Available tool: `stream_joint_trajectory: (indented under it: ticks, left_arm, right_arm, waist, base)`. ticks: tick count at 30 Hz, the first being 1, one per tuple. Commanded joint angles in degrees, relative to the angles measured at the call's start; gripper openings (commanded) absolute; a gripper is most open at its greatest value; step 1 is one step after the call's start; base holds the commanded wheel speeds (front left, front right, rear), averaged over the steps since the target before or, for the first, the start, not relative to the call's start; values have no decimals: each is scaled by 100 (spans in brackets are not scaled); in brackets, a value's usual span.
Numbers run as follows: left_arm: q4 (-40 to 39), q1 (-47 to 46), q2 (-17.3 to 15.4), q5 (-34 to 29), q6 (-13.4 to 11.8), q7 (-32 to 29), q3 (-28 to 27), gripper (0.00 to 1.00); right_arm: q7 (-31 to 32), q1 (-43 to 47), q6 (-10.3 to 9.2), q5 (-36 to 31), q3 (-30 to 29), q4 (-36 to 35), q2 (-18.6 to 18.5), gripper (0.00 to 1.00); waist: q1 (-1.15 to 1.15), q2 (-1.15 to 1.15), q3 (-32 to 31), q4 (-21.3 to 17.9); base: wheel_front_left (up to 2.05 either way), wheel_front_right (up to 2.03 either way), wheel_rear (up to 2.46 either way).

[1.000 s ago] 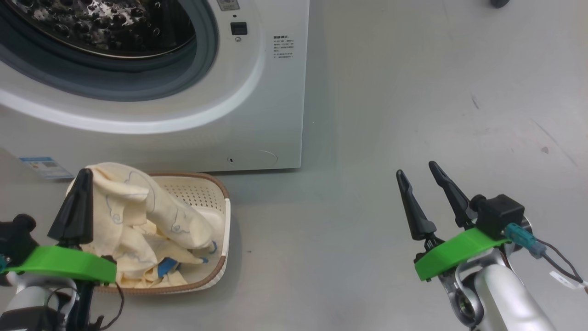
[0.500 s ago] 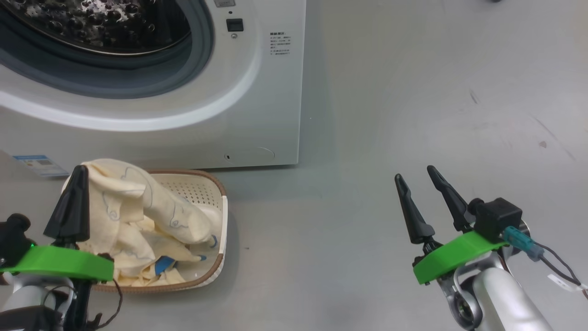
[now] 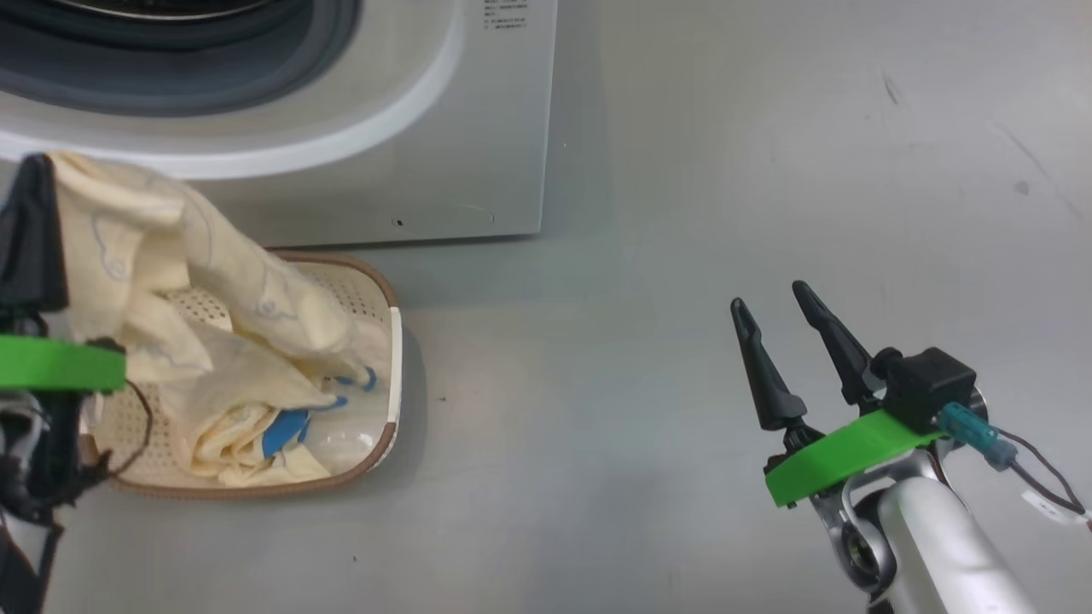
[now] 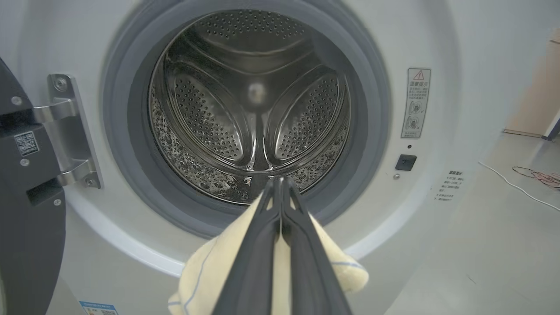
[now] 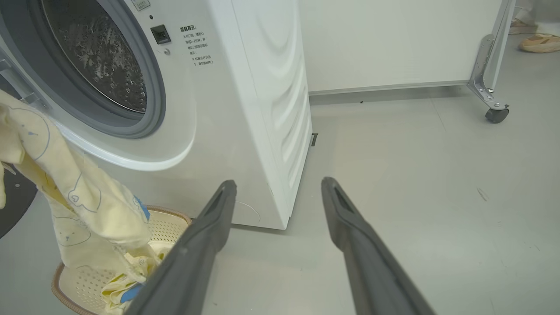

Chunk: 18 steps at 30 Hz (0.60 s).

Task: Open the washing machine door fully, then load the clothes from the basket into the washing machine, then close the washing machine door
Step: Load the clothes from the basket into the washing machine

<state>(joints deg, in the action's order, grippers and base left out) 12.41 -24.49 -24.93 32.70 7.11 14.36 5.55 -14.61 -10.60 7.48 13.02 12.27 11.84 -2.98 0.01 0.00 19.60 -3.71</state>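
Head view: the left claw (image 3: 34, 170) pinches the clothes (image 3: 196, 273), which hang down into the basket (image 3: 394, 358) on the floor (image 3: 640, 384) before the washing machine (image 3: 478, 128). The right claw (image 3: 769, 294) is spread. Left wrist view: the pinched cloth faces the drum (image 4: 258, 100), and the door (image 4: 26, 210) stands open at the left. Right wrist view: the right claw gapes, empty.
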Motion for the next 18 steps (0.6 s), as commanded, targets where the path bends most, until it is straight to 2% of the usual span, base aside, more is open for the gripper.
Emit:
stream_joint_trajectory:
  ticks: [1,9,18]
  left_arm:
    - [-107,-548,-449,116,34,63,-282,0]
    - [249,-1902,-1146,621,36,62,-57,0]
    - [898,-3673,-1828,1036,37,63,619,0]
  right_arm:
    - [-39,-232,1,-20,98,-248,11,100]
    - [-39,-396,1,22,102,-470,11,100]
    - [-39,-524,1,207,138,-754,11,100]
  waist:
    - [-1,0,389,-94]
    - [-1,0,1182,-307]
    - [-1,0,2073,-573]
  base:
    - [0,0,0]
    - [0,0,0]
    - [0,0,0]
